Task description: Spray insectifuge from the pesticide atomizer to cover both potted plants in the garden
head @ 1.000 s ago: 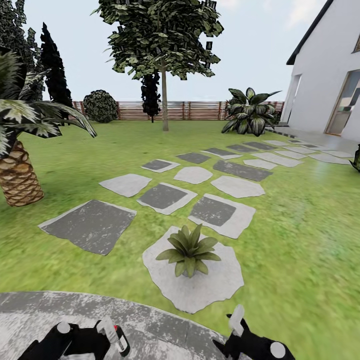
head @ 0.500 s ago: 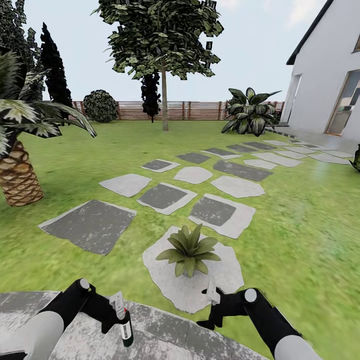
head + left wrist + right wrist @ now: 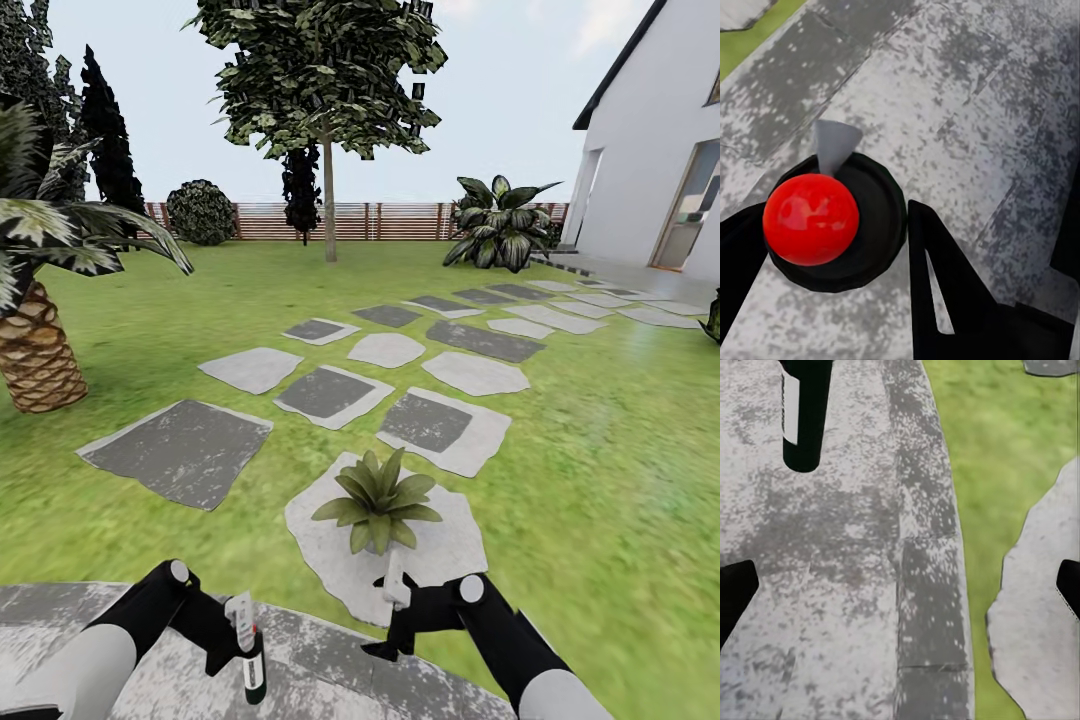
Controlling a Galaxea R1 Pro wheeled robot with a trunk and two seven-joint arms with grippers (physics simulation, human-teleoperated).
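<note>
One pesticide atomizer in left gripper, white label unreadable

Bright, flat daylight; edges stretched, perhaps slightly blurred.

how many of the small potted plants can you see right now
1. A small rosette of pointed green leaves sits on the pale flat stone in the lawn, just ahead of the right gripper. A second may be out of frame.
</note>
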